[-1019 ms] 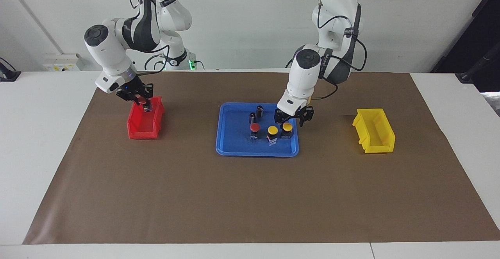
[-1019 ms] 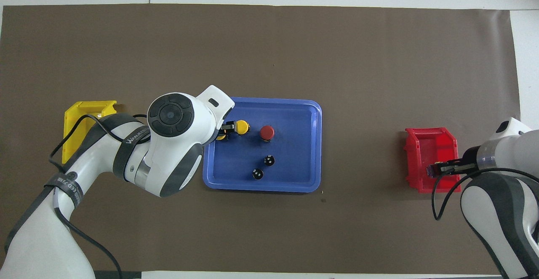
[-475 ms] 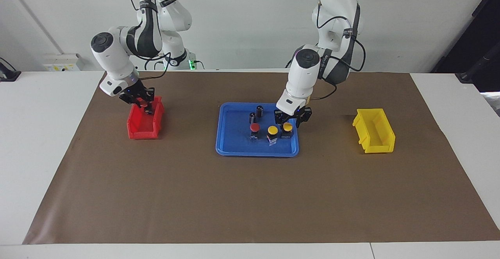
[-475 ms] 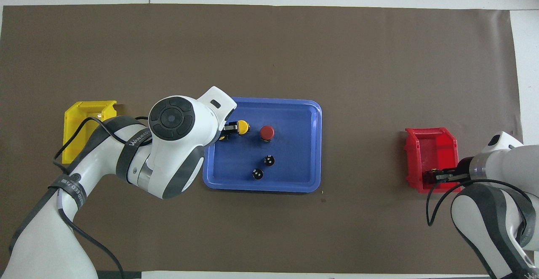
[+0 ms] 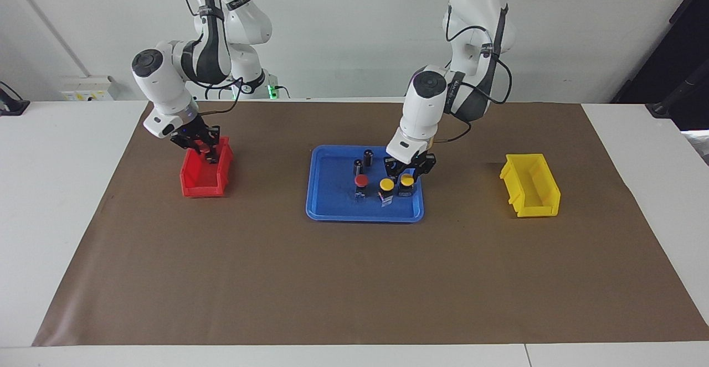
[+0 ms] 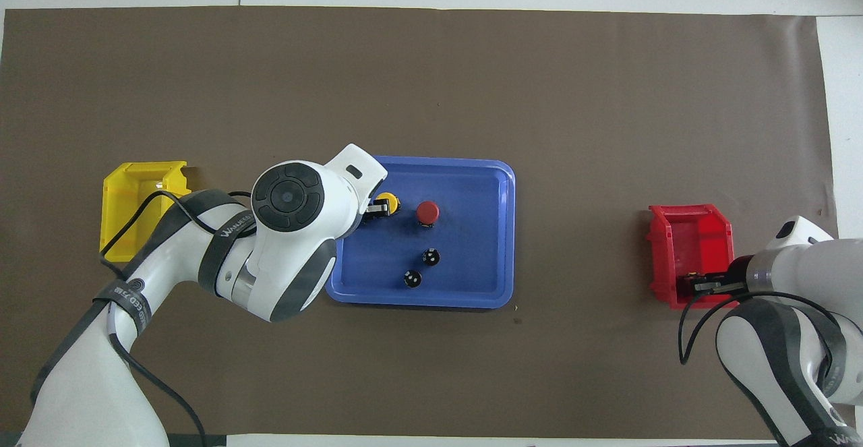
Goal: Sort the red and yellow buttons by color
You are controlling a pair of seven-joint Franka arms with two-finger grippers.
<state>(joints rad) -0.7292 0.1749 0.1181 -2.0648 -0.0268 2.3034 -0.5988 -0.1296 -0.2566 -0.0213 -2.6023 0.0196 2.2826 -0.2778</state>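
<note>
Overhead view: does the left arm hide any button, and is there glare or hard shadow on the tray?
Overhead view: the left arm covers the end yellow button; the middle yellow button shows; the blue tray has no glare, only soft shadows. Facing view: both yellow buttons show below the left gripper; the right gripper hangs over the red bin.

A robotics lab — two white Franka arms (image 5: 166,84) stand at one long edge of a white bench (image 5: 55,190) covered by a brown paper mat (image 5: 354,278). A bare white wall (image 5: 343,24) rises above that edge, with a socket strip (image 5: 88,87) at its corner — no homely furnishings.
</note>
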